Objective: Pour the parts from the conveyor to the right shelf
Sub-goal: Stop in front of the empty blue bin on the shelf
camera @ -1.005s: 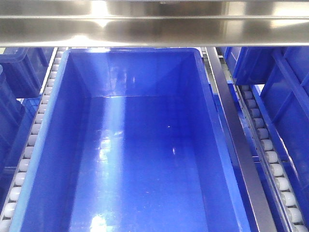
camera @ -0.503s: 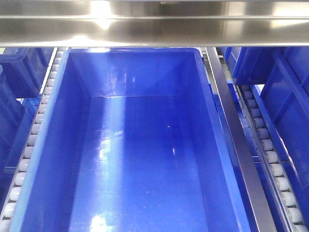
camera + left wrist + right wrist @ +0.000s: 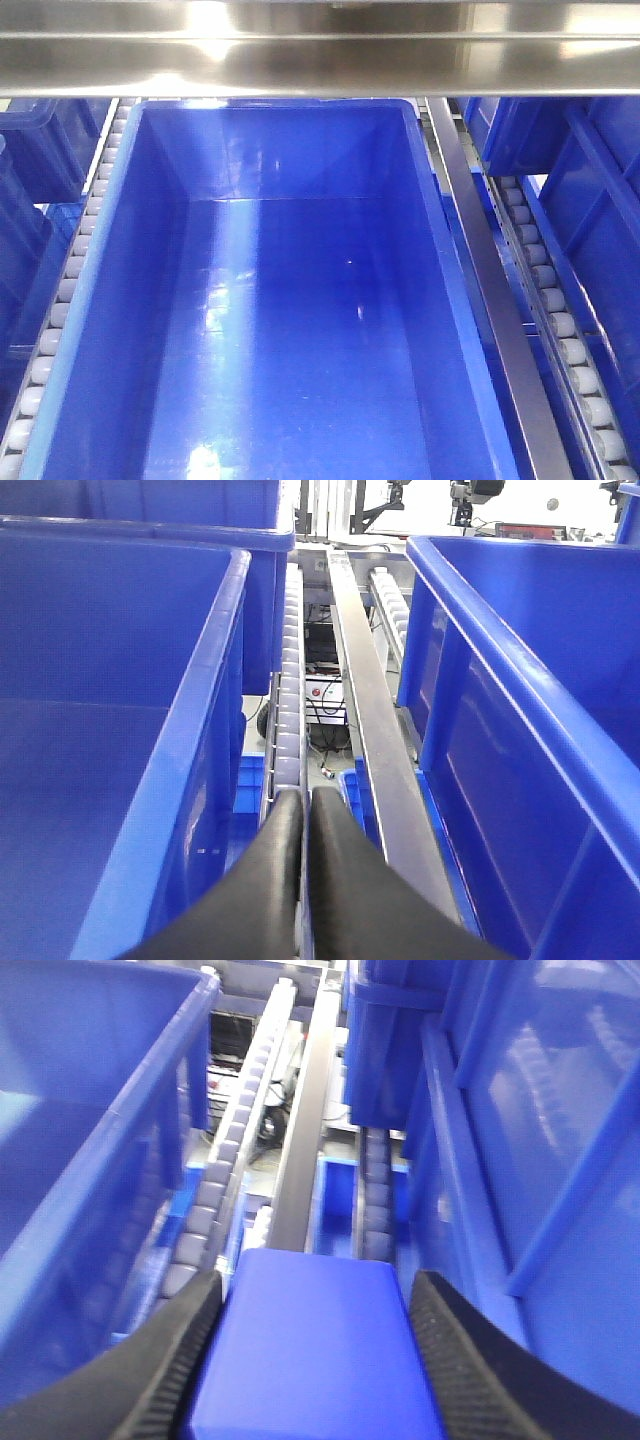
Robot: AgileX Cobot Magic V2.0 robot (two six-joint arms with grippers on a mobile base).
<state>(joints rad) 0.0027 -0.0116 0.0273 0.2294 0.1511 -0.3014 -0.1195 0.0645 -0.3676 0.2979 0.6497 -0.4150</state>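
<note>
left bin point(image 3: 110, 740): big glossy blue bin on the left of the left wrist view, nothing in it; its right rim runs away from the camera beside the roller track.
roller track point(image 3: 290, 680): row of small white rollers on the right shelf point(image 3: 365, 710), steel rail just right of it; a narrow open lane between the bins, gear visible through the gap below.
left tool point(image 3: 303, 825): black fingers pressed together with no gap, holding nothing, tips over the roller track.
centre bin point(image 3: 280, 300): front view, fills the frame, bare floor, long axis runs away from the camera; steel crossbar above its far rim, roller rows along both sides.
right tool point(image 3: 312, 1360): ribbed black fingers spread wide, clamped on either side of the blue part point(image 3: 315, 1350).
blue part: between the right tool's fingers, over the rail lane; flat top face up, long axis pointing away along the rail; stud not visible.
room right: tall bin walls close on both sides of the right tool, only the rail lane is free.
</note>
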